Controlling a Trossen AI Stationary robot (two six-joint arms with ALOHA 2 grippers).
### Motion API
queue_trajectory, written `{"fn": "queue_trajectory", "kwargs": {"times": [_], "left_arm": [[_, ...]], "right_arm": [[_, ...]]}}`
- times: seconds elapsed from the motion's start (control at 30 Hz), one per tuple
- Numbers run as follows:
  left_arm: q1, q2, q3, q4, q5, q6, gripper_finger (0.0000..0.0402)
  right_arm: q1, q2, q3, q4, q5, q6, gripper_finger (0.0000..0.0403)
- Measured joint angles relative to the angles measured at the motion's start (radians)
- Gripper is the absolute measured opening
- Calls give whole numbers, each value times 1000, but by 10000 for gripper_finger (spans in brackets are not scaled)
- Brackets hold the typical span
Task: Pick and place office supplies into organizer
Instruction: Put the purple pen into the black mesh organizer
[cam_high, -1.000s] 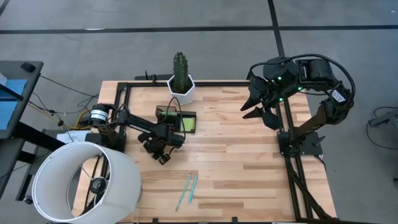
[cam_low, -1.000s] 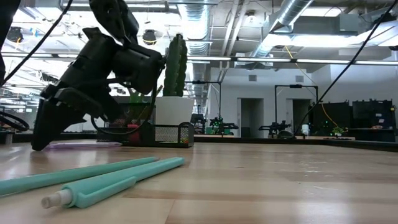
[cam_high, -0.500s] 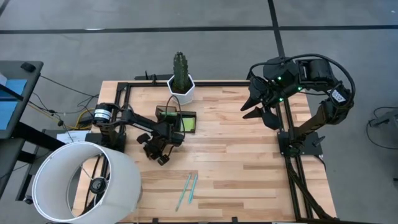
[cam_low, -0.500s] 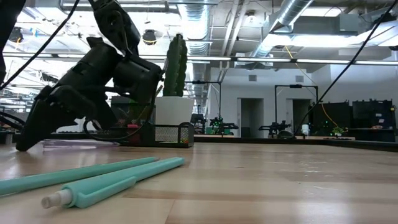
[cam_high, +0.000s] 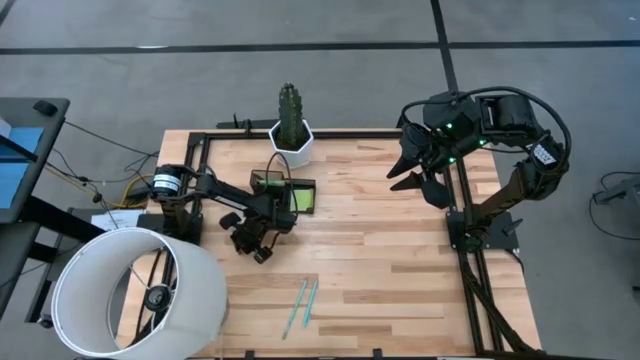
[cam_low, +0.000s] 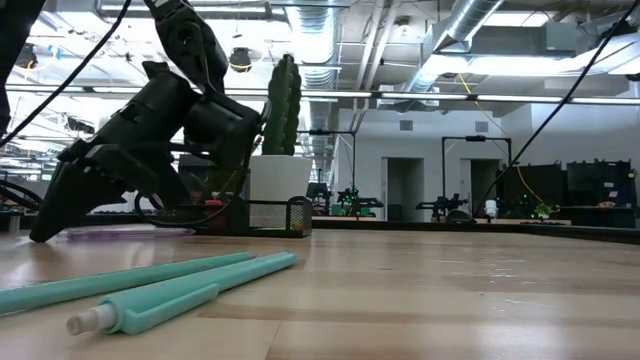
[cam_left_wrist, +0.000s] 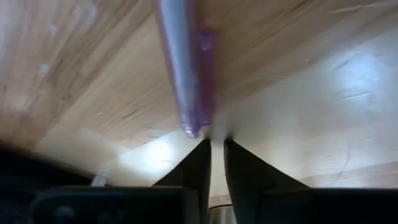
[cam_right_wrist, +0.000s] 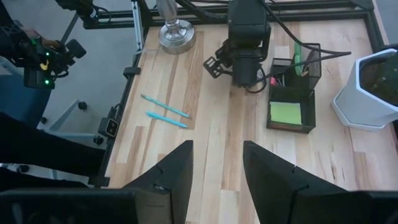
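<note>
Wooden tabletop (cam_high: 400, 250): left gripper (cam_left_wrist: 215, 147), jaws nearly together, tips at purple pen (cam_left_wrist: 185, 74) (apparently not clasped). Organizer (cam_high: 290, 193) nearby; 2 teal pens (cam_high: 300, 305) await. Right gripper (cam_right_wrist: 216, 163) parked, parted.

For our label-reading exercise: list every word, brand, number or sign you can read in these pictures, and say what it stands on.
None can be read.
Purple pen: no print shows.
Sticky-note pad in the organizer: blank.
Teal pens: no readable marking.
Cactus pot: plain.
</note>
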Motion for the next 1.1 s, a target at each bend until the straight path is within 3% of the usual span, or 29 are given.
{"fn": "queue_trajectory", "kwargs": {"times": [0.37, 1.1], "left_arm": [[2, 0, 2, -20, -22, 11, 102], [7, 1, 39, -105, -236, 65, 105]], "right_arm": [[0, 0, 0, 0, 0, 1, 133], [0, 0, 0, 0, 0, 3, 133]]}}
